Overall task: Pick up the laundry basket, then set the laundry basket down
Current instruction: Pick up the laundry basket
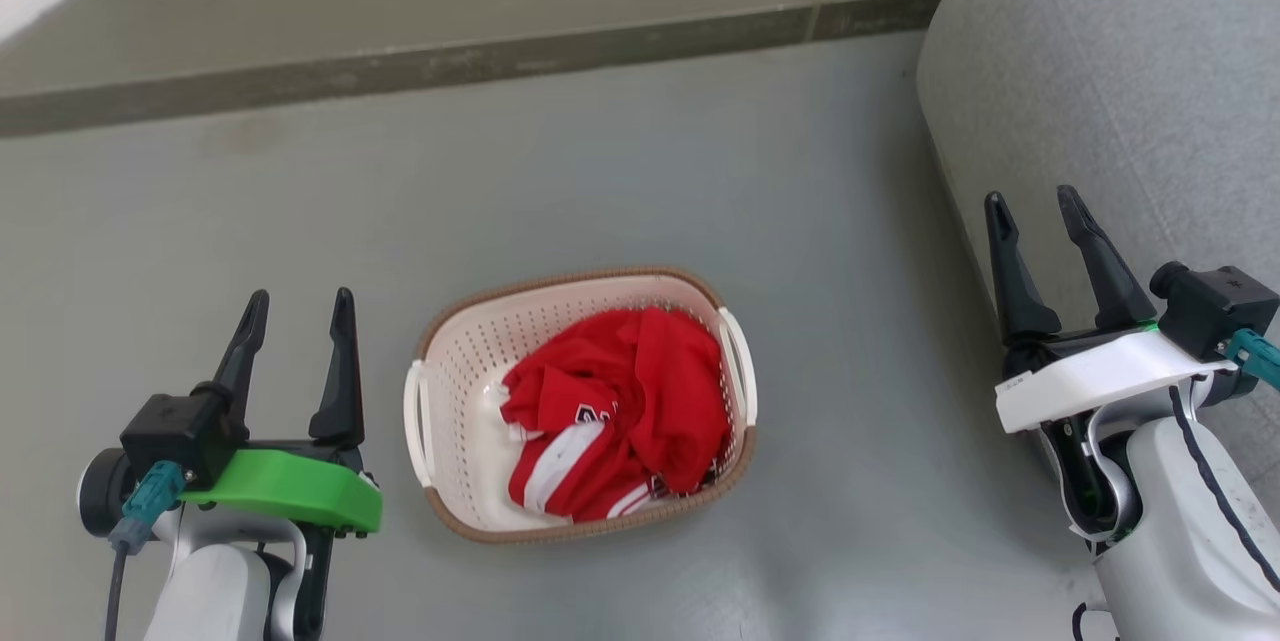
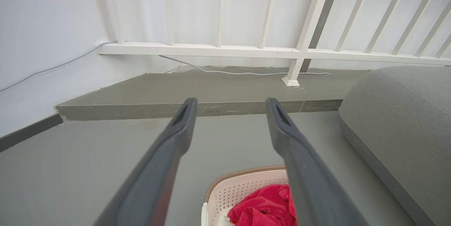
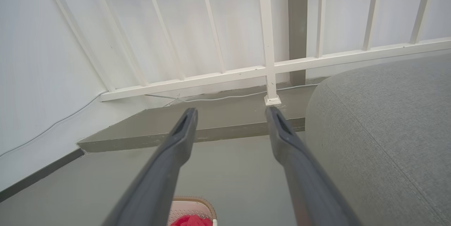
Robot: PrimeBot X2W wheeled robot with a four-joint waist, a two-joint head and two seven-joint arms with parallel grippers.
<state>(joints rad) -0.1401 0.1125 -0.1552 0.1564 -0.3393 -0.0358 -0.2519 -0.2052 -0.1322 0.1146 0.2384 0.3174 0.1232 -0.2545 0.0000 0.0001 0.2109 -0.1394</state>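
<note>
Since the low, cream-white perforated plastic laundry basket [image 1: 462, 351] with its brown woven-look rim is seen resting on the grey floor [image 1: 700, 171] between the 2 arms, untouched, the pick-up is judged not yet begun. For a level lift, each gripper should be lowered to the white loop handle on its own side, left [image 1: 413, 421] and right [image 1: 745, 371]. Both should be closed together, so that the crumpled red-and-white garment [image 1: 620, 401] is not tipped out. The left gripper [image 1: 301, 295] is held released, moderately spread, with nothing between its fingers, and well apart from the basket. The right gripper [image 1: 1030, 195] is likewise parted and empty, well apart, beside the grey upholstered cushion [image 1: 1120, 71]; whether that is touched cannot be told.
</note>
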